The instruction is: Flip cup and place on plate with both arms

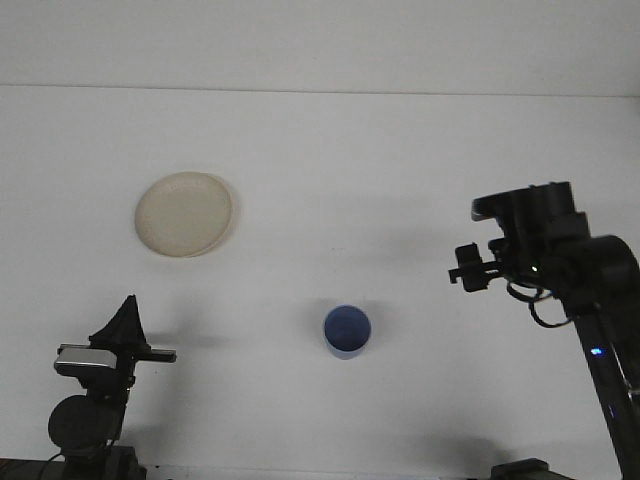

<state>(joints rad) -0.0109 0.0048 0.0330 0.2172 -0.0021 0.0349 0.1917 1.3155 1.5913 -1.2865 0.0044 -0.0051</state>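
Blue cup [347, 331] upright, mouth up, on the white surface [400, 160], well left of the right gripper [468, 270], its jaws holding nothing, gap unclear, cream plate [185, 214] far left, left gripper [128, 345] near left, jaws' state unclear

A white tabletop [400, 160] fills nearly the whole front view — plain and matte, with no pattern on it. At the top, a thin straight line runs from side to side, and above it stands a white wall [320, 40] of almost the same tone. Soft grey shadows lie on the surface in some places — one in the middle, one at the lower left.
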